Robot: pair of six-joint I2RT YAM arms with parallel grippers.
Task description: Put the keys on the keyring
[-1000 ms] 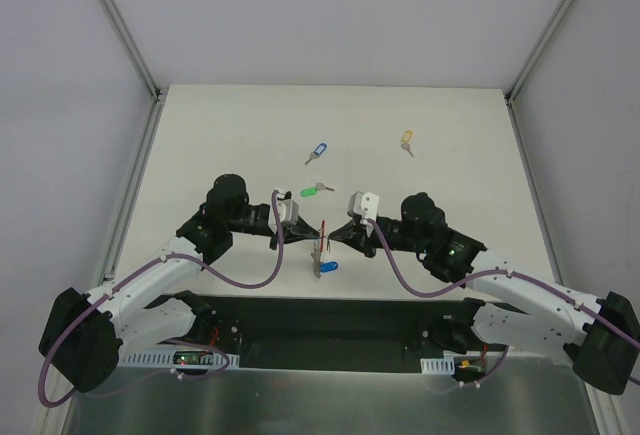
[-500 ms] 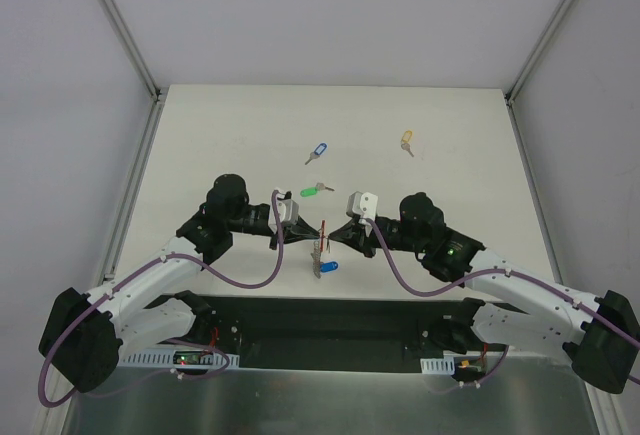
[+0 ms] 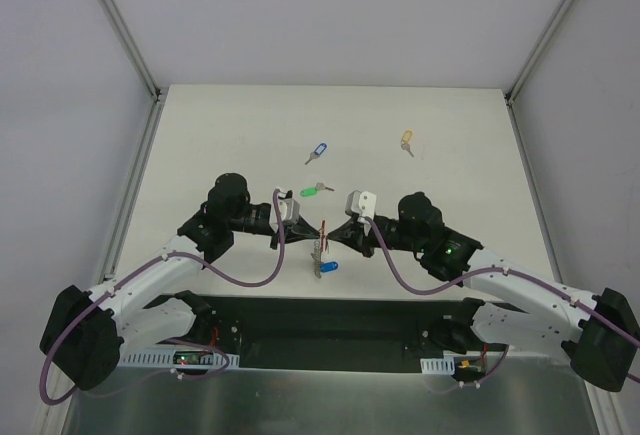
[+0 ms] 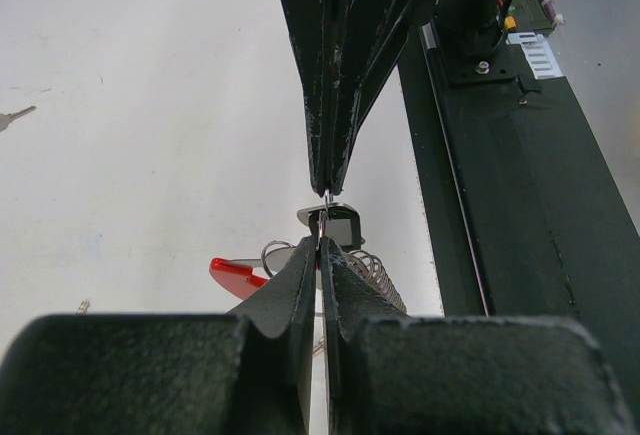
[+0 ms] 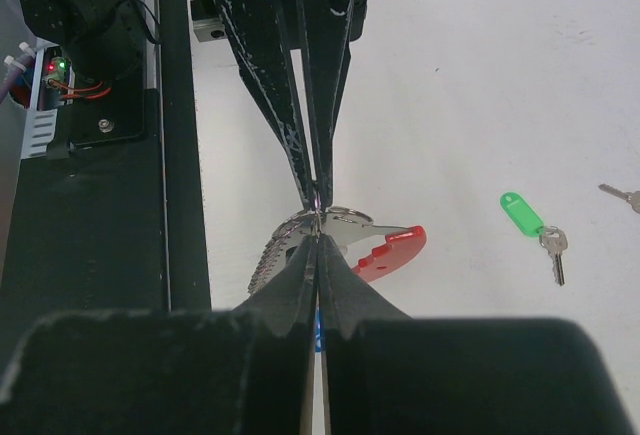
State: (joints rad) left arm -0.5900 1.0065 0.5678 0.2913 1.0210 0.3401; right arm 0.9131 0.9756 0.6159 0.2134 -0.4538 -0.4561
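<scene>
Change: next to nothing. We log the right arm a shade further left than a second ago, and the loose keys lie where they lay.
Top view, grippers: left gripper (image 3: 303, 239) and right gripper (image 3: 341, 234) meet tip to tip over the near middle of the table (image 3: 450, 125).
Top view, keyring: keyring (image 3: 323, 229) held upright off the table between the two tips.
Top view, keys: hung blue key (image 3: 328, 266) dangles beneath the keyring. Loose blue key (image 3: 318, 151), green key (image 3: 312, 191) and yellow key (image 3: 407, 140) lie farther out, well apart. We cannot make out the black key for certain.
Left wrist view: left gripper (image 4: 322, 255) has its jaws pressed together, nipping a thin part at the keyring's top. The right gripper (image 4: 328, 183) reaches the same spot from above. The red band (image 4: 232, 273) lies to one side, the grey strap (image 4: 380, 280) to the other.
Right wrist view: right gripper (image 5: 318, 245) is likewise pressed tight on that thin part, with the left gripper (image 5: 312, 183) opposite. The red band (image 5: 395, 245) and grey strap (image 5: 268, 263) hang beyond the tips. The green key (image 5: 525, 217) lies on the table to the side.
Step in hand: we judge the keyring is being steadied between both arms, with one key hung and at least three to go.
Next move: we judge one gripper must keep the keyring while the other lets go and fetches a loose key, the green one being nearest. Threading its small loop calls for fine alignment.
</scene>
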